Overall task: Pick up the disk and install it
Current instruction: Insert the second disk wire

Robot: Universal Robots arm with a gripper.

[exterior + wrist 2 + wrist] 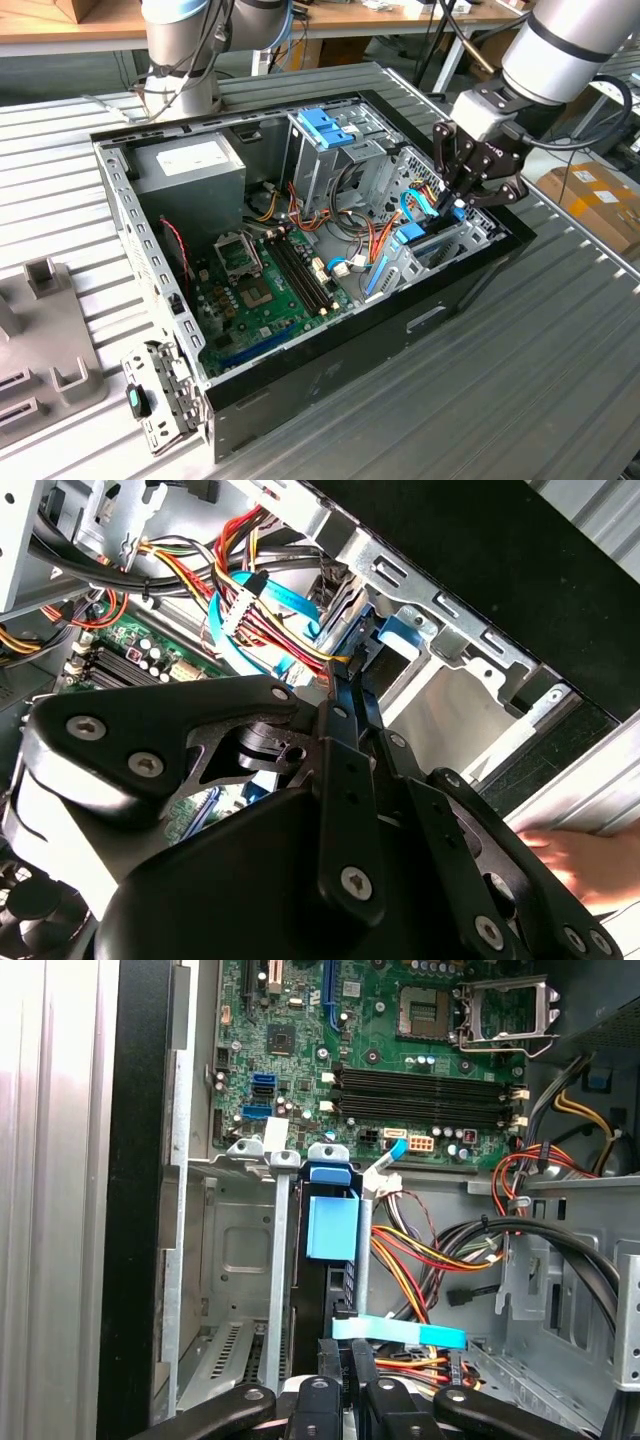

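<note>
The disk [413,236] stands on edge in the drive bay at the corner of the open computer case [330,370] on the exterior view's right. Its blue rail [332,1225] and dark body show between two metal guides of the bay. My gripper [452,205] reaches down onto its upper edge. In both wrist views the fingers come together on that thin edge, so the gripper [348,1352] is shut on the disk. A blue part of the disk [385,630] shows just past the fingertips [345,675]. A light blue flat cable [400,1333] crosses close beside the fingers.
Bundles of red, yellow and black wires [430,1250] hang beside the bay. The motherboard [270,280], the power supply [190,165] and a tall metal cage with a blue bracket [325,125] share the case. A person's hand [570,865] rests outside the case wall. Grey fixtures [40,330] lie at the exterior view's left.
</note>
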